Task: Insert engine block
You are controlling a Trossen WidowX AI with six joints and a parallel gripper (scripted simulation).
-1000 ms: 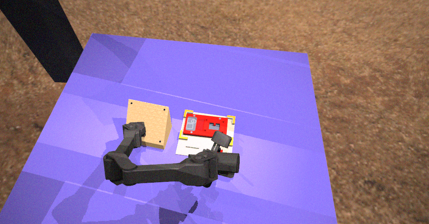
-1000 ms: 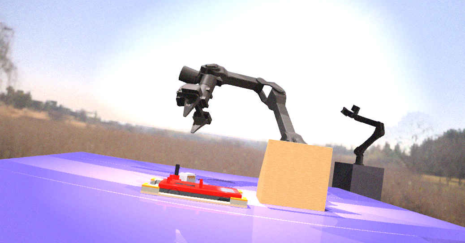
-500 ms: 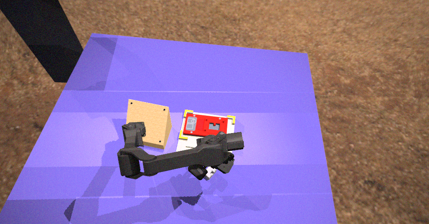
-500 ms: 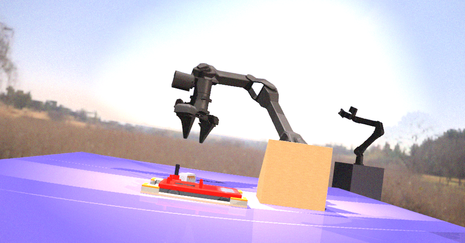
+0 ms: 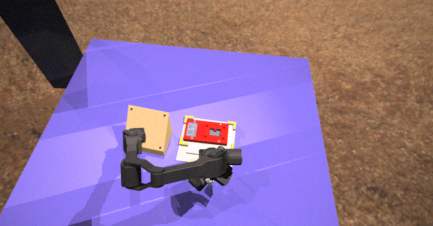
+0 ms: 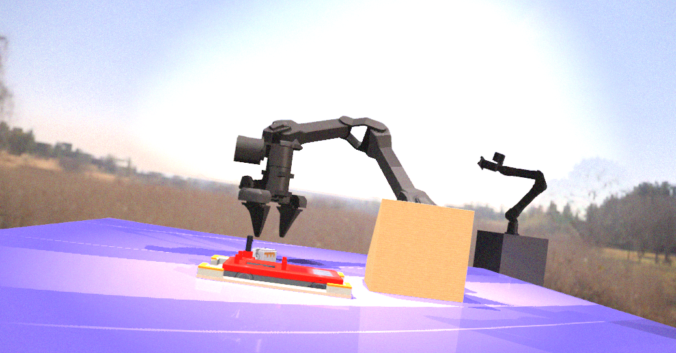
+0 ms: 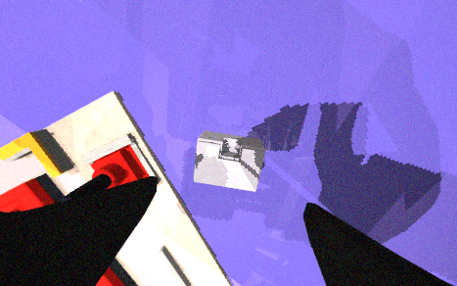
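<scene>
The engine block (image 5: 209, 181) (image 6: 267, 255) (image 7: 226, 168), pale grey with a dark slot at one edge of its top, stands on the table off the white board. My gripper (image 5: 211, 184) (image 6: 269, 236) (image 7: 230, 196) is open and empty, pointing down above the block; in the wrist view the block shows between the fingertips and a little beyond them. The red car body (image 5: 200, 134) (image 6: 302, 273) (image 7: 16, 196) lies on the board. Its opening (image 5: 215, 132) shows grey inside, with a small red rib at one long edge. In the top view the arm hides most of the block.
The white board (image 5: 181, 156) (image 7: 79, 119) has yellow corner pieces and a thin slot. A red piece (image 7: 133, 159) with a black post (image 6: 249, 243) stands on it near the block, partly behind the left finger in the wrist view. A wooden box (image 5: 148, 124) (image 6: 421, 251) stands beside the board.
</scene>
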